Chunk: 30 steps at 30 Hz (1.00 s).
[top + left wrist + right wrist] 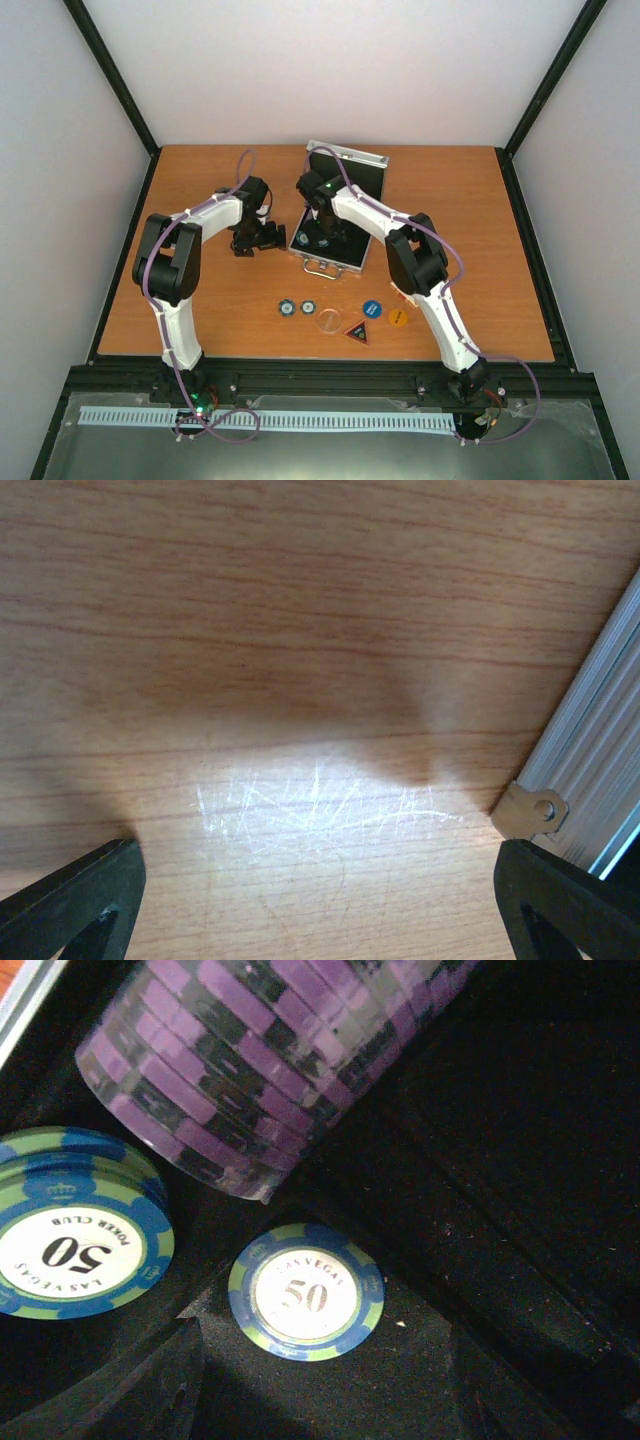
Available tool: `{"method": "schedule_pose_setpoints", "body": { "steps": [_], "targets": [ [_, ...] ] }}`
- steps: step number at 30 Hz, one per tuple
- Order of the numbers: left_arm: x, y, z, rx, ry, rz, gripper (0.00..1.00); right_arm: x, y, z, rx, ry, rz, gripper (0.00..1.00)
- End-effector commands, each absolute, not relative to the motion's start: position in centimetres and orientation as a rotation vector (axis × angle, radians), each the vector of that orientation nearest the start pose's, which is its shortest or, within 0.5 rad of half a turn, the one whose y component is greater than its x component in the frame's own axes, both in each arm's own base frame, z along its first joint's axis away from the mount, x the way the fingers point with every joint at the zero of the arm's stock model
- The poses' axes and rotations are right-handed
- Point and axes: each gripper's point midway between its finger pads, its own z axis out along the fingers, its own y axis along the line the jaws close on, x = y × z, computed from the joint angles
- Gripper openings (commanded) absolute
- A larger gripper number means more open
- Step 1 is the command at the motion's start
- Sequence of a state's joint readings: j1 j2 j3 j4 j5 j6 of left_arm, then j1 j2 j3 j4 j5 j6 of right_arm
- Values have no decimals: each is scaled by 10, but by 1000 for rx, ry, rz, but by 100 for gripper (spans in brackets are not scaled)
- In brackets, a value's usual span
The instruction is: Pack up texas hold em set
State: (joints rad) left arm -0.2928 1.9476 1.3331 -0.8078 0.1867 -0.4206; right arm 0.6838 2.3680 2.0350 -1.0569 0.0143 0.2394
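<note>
The small silver case (pixel 338 262) stands open at the table's middle, its lid (pixel 350 168) upright. My right gripper (pixel 322 238) reaches into it and is open. In the right wrist view a blue-green 50 chip (pixel 305 1294) lies flat on the black lining (pixel 480 1210), between the fingers and clear of them. A leaning purple chip stack (pixel 260 1070) and a blue 50 stack (pixel 75 1235) sit behind it. My left gripper (pixel 255 240) hangs open over bare wood, just left of the case wall (pixel 600 740). A red-and-white card deck shows partly under my right arm.
Loose on the table in front of the case lie two blue chips (pixel 297 308), a clear round disc (pixel 329 321), a red-and-black triangular button (pixel 358 331), a blue round button (pixel 372 309) and an orange one (pixel 398 317).
</note>
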Motion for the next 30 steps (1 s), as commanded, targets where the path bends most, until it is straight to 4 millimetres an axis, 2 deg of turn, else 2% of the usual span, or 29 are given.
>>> {"method": "schedule_pose_setpoints", "body": {
  "steps": [1, 6, 13, 18, 22, 27, 30],
  "targets": [
    [360, -139, 13, -163, 3081, -339, 99, 396, 322, 13, -658, 2928, 104, 70],
    [363, -140, 15, -160, 3075, -337, 99, 395, 323, 7, -657, 2939, 111, 72],
    [360, -139, 14, -160, 3078, -335, 99, 388, 316, -2, -652, 2961, 89, 68],
    [362, -139, 15, -160, 3073, -332, 99, 380, 312, -15, -666, 2991, 86, 54],
    [361, -137, 15, -162, 3075, -326, 99, 380, 308, -15, -677, 2981, 63, 43],
    [361, -137, 15, -163, 3075, -324, 99, 373, 299, -15, -697, 2987, 30, 40],
    [364, -136, 16, -165, 3070, -323, 99, 360, 287, -18, -716, 3009, -5, 39]
  ]
}}
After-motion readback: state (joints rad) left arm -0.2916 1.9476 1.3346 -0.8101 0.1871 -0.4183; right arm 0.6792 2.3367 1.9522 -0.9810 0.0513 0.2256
